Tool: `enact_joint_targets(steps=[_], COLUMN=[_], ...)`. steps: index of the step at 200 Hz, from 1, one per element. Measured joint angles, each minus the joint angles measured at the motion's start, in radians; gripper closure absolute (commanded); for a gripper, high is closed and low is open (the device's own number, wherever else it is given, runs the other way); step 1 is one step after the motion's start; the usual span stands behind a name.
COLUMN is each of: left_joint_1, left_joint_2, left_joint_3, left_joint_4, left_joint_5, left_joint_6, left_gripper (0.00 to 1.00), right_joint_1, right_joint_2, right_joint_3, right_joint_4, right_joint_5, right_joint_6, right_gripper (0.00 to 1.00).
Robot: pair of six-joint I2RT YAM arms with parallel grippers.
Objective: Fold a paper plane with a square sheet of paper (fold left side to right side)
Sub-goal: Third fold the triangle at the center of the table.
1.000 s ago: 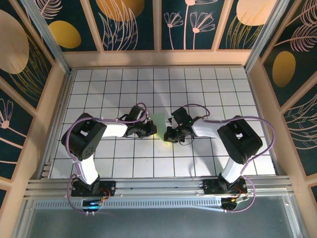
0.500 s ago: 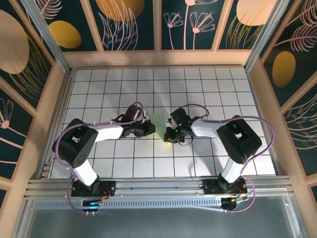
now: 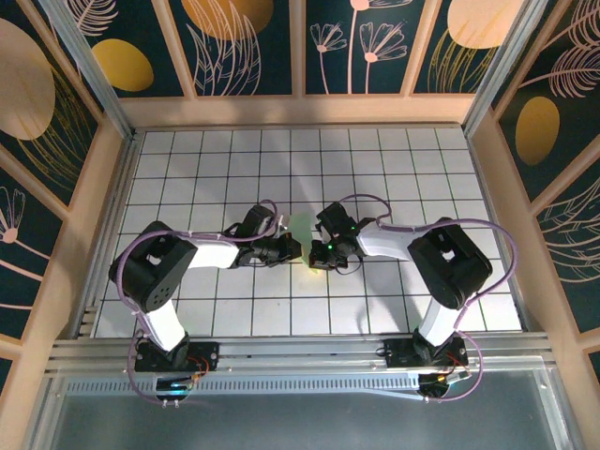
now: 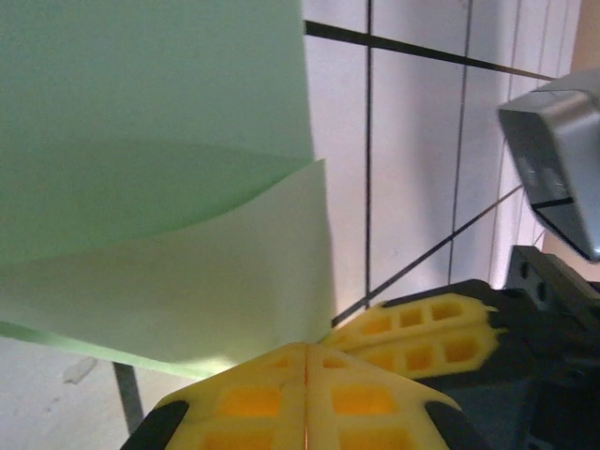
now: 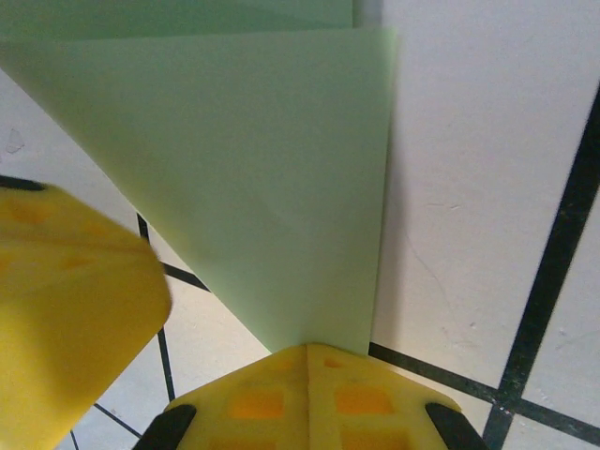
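**Top view, near to far.** Both arms rose from their bases at the near edge of the gridded table (image 3: 187, 309) and reached inward to meet near its middle. The left gripper (image 3: 292, 248) and the right gripper (image 3: 316, 259) lay close side by side, tips pointing toward each other. Just beyond them, between the two wrists, the pale-green sheet (image 3: 300, 227) rested partly folded on the white tiles.

**Left wrist view.** The left gripper (image 4: 307, 375) had its yellow fingers pressed flat together, with no gap showing, and an edge of the pale-green sheet (image 4: 159, 178) lay just under their empty tips. One layer of paper curled up over the other. The right gripper's yellow fingers (image 4: 422, 333) sat just beside it.

**Right wrist view.** The right gripper (image 5: 307, 366) was likewise closed tight, nipping the narrow tip of a triangular flap of the pale-green sheet (image 5: 272, 169). A yellow finger (image 5: 66, 281) of the left gripper stood just to the left. Farther off — white tiles and black grid lines.
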State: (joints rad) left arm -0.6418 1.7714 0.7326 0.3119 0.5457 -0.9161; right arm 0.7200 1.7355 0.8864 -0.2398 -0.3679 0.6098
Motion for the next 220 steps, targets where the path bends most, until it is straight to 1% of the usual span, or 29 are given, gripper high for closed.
enact_joint_targets(steps=[90,136,191,220], left_joint_1=[0.0,-0.001,-0.005,0.008], left_joint_2=[0.05,0.051,0.051,0.051], left_joint_3=[0.0,0.012,0.021,0.021], left_joint_4=[0.022,-0.004,-0.026,-0.025], left_joint_5=[-0.016,-0.032,-0.049,-0.042], left_joint_6=[-0.006,-0.007,-0.007,-0.01], left_gripper=[0.95,1.0,1.0,1.0], right_joint_1=[0.002,0.004,0.006,0.006], right_joint_2=[0.0,0.001,0.006,0.006], right_joint_3=[0.002,0.007,0.016,0.017], right_joint_4=[-0.004,-0.014,-0.029,-0.03], right_joint_5=[0.005,0.012,0.021,0.021], right_joint_6=[-0.001,-0.001,-0.001,-0.002], right_gripper=[1.0,1.0,1.0,1.0])
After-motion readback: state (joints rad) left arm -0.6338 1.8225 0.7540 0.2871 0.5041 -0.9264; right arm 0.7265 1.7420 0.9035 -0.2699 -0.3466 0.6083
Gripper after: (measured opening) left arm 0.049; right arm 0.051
